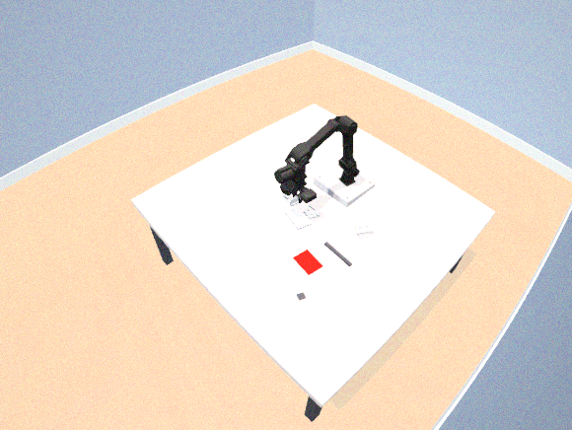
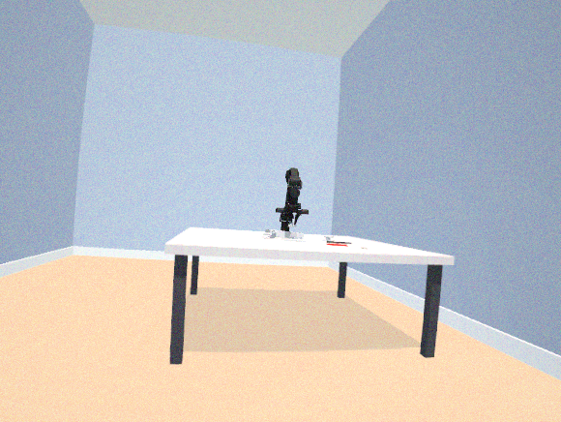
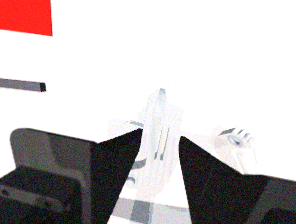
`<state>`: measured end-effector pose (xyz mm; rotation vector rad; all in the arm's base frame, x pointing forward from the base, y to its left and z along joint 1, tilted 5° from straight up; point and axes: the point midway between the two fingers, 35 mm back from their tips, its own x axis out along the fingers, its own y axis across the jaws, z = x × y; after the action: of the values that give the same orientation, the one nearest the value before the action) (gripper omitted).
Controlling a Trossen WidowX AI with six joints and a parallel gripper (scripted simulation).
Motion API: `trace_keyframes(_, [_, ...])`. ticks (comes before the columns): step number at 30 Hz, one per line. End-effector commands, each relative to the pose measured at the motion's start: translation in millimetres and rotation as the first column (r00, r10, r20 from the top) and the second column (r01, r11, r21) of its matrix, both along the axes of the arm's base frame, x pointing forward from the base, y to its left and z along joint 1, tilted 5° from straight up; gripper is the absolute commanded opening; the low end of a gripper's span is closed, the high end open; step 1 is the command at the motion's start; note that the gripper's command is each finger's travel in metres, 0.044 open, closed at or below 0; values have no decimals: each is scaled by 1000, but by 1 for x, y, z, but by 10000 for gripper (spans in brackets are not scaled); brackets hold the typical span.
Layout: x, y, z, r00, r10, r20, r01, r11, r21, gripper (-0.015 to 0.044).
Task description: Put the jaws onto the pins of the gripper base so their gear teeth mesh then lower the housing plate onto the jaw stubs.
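My gripper (image 1: 298, 198) (image 2: 290, 226) (image 3: 160, 136) points down and is shut on a long white ribbed part, which looks like a jaw (image 3: 161, 112), held upright between the black fingertips. It hangs over or close to the white gripper base (image 1: 300, 224), whose grey-edged details show beside my hand. How far above the base the held part is, and whether it touches a pin, cannot be told. Another white part (image 3: 237, 144) with a round hub and dark-edged ribs lies to the right in the wrist view. A further small white part (image 1: 364, 231) lies apart from the base.
A red square (image 1: 308, 261) (image 3: 25, 17) and a dark bar (image 1: 338, 253) (image 3: 22, 85) lie beyond the gripper base. A small grey square (image 1: 301, 296) lies farther out. The robot's white mounting block (image 1: 347, 197) stands behind my hand.
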<state>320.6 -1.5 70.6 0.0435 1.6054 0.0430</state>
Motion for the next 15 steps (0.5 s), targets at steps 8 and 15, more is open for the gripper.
trace_keyframes(8, [-1,-2,-1,1000,3,-2,-3,1000,-4,134])
trace_keyframes(15, [-1,-2,-1,1000,11,-1,-11,1000,-4,134])
